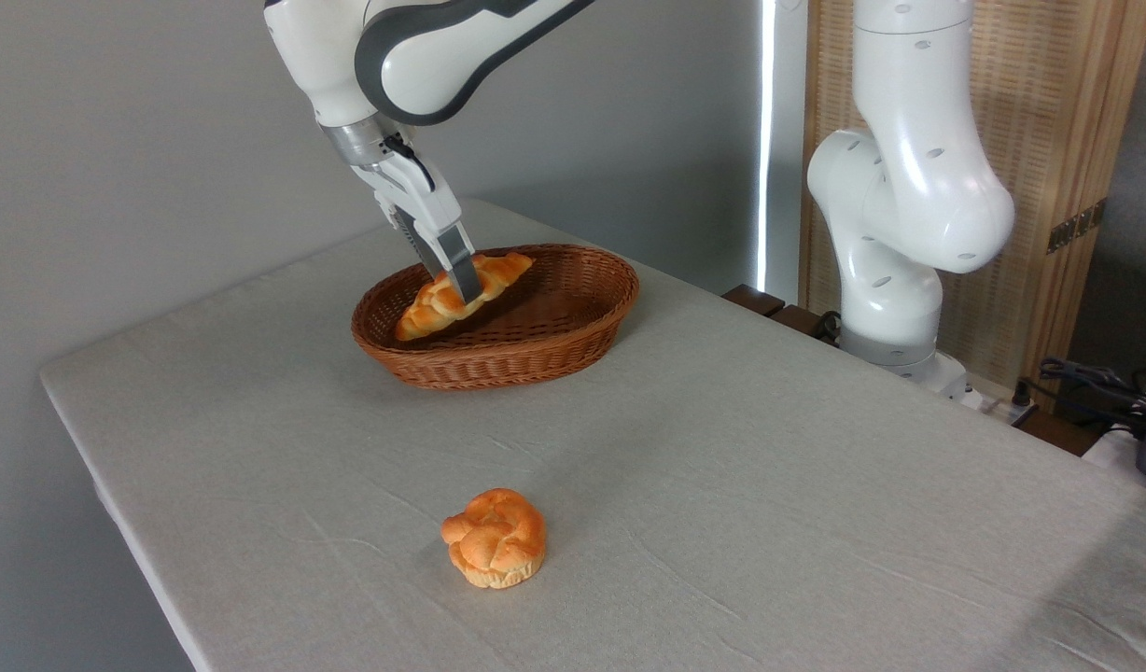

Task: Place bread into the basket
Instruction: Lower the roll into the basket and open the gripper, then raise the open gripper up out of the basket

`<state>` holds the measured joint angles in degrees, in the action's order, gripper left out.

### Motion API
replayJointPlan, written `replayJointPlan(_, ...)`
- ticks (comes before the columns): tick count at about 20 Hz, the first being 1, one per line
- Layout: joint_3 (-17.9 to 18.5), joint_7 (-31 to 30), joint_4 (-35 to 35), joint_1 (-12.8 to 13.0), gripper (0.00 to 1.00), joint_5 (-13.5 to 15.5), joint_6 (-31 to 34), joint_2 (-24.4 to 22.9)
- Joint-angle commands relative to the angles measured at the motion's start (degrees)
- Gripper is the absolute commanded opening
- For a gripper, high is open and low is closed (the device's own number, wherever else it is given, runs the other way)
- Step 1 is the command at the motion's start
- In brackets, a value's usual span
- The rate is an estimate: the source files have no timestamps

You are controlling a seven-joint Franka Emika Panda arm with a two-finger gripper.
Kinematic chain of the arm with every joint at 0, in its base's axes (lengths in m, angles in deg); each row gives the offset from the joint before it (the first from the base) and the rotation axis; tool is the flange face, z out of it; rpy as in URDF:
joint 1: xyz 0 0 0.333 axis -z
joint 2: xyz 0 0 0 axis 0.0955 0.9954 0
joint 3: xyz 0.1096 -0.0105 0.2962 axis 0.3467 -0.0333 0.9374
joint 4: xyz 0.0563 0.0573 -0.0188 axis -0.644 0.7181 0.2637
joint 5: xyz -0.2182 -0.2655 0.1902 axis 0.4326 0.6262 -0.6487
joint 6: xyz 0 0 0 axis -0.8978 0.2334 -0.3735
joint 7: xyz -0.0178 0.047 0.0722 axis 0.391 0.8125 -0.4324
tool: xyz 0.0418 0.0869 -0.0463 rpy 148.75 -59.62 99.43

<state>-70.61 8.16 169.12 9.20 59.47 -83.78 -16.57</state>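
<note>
Bread [452, 299], the long braided loaf, is pinched across its middle by the tool [463, 285], whose two fingers close on either side of it. The loaf hangs inside the rim of the basket [573, 341], in the upper middle of the frame, with its long axis running from lower left to upper right, roughly along the basket's own length. Its lower-left end dips towards the woven floor near the left wall; its upper-right end sits higher, about level with the far rim. Whether that low end already touches the weave cannot be told from this angle.

The tool comes down from the upper left, tilted, so the loaf lies directly beneath and between its fingers. Judging from that, the carrying looks nearly done: what remains is a small descent and a release, and since the loaf is aligned with the oval, it should settle flat without catching the rim.

A round knotted bun [495, 539] sits alone on the counter [816, 467] in the lower middle, well apart from the basket.
</note>
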Motion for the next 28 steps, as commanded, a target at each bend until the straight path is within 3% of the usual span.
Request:
replayJointPlan(1,0.31,0.82,0.11,0.00,1.00,-0.41,-0.70,-0.65)
replayJointPlan(9,1.53,0.47,-4.53,-0.09,1.00,-1.63,0.78,-1.09)
replayJointPlan(12,6.35,5.01,-11.73,-0.18,1.00,-5.05,3.68,-1.18)
replayJointPlan(14,11.70,9.93,-15.34,-0.44,1.00,-5.51,3.69,-1.09)
replayJointPlan(17,19.01,20.03,-17.02,-0.62,1.00,-6.38,3.43,-1.09)
replayJointPlan(19,21.83,22.96,-17.11,-0.70,1.00,-7.44,3.69,-1.09)
replayJointPlan(24,21.66,22.70,-18.69,-5.88,1.00,-7.70,9.39,-2.15)
replayJointPlan(28,21.05,22.96,-18.78,-9.14,1.00,-7.53,10.02,-3.20)
